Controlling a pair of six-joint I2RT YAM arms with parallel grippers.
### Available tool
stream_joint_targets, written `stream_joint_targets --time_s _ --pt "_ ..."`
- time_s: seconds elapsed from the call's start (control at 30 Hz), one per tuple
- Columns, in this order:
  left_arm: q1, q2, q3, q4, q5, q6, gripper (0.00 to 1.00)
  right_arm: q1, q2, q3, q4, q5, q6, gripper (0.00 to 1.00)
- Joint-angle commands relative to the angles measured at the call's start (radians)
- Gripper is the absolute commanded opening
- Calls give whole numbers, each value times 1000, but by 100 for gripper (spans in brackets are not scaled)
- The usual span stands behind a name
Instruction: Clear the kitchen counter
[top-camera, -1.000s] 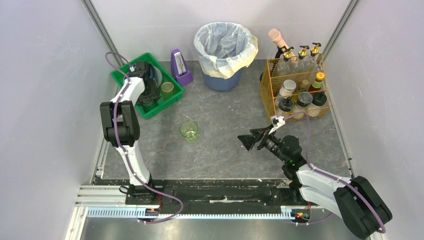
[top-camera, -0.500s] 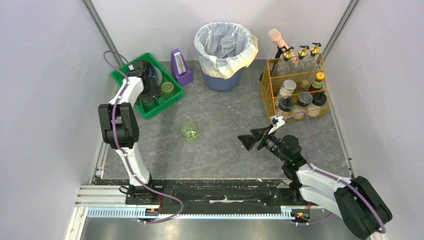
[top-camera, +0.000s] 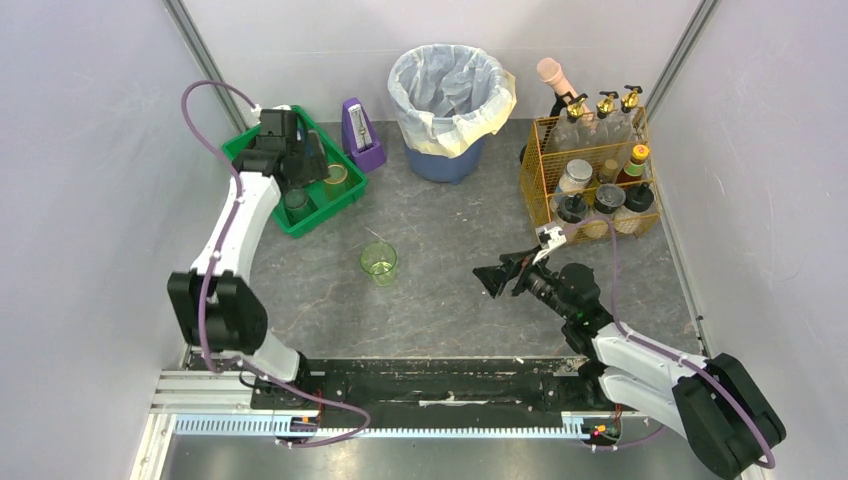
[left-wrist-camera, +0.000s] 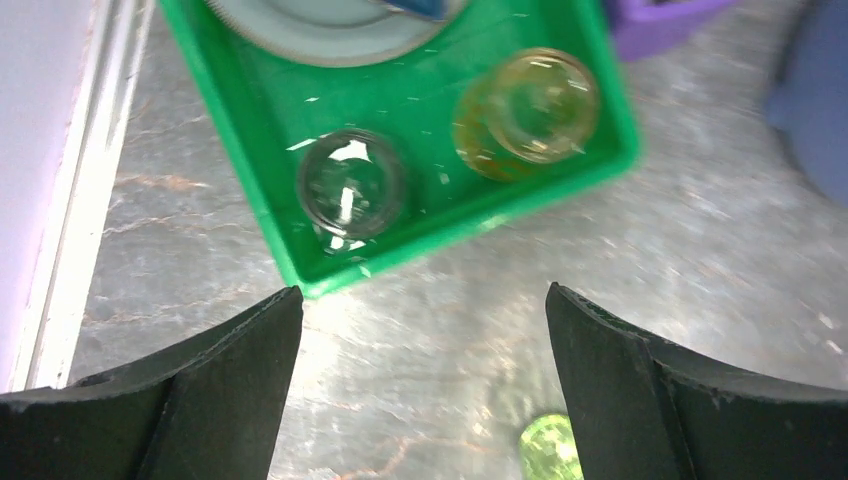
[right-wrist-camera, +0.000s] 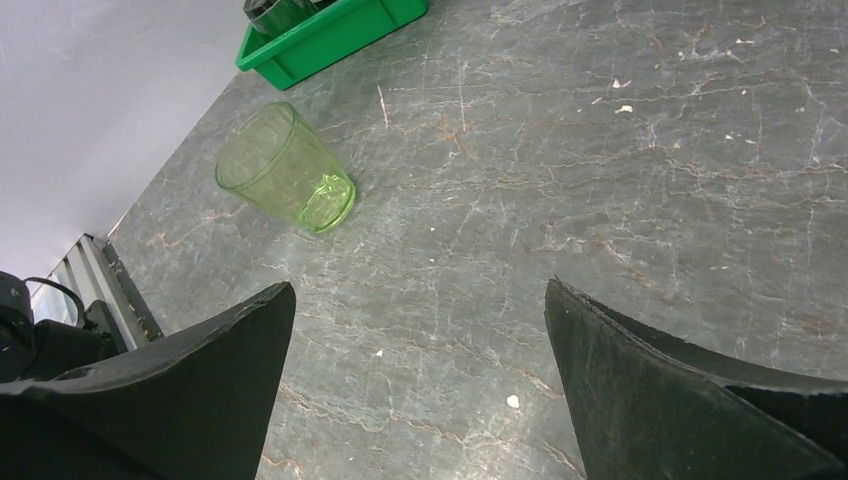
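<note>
Both pairs of jaws gape empty; the left gripper (left-wrist-camera: 420, 300) now hangs higher over the green tray (left-wrist-camera: 470, 222) holding a clear glass (left-wrist-camera: 350, 185); the right gripper (right-wrist-camera: 420, 290) stays facing the green cup (right-wrist-camera: 285, 168).

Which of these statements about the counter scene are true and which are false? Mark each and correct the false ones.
1. The green glass stands upright on the kitchen counter. True.
2. The left gripper is holding a glass. False: it is open and empty, near the green tray.
3. The green tray holds a clear glass and an amber glass. True.
4. The right gripper is shut. False: it is open, with nothing between its fingers.
</note>
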Motion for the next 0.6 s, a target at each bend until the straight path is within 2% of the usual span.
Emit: stream_joint_targets --time_s 0.0,0.17,0.4,0.57 --pt "-112 -175 -44 14 17 -8 96 33 17 90 -72 30 -66 98" --pt "-170 -398 -214 33 59 -36 96 122 85 221 -236 95 -154 98" --pt "-171 -744 -561 117 120 -75 96 234 247 434 -403 147 -196 93" --pt "-171 -914 -735 152 109 -110 97 308 413 626 -503 183 -202 88"
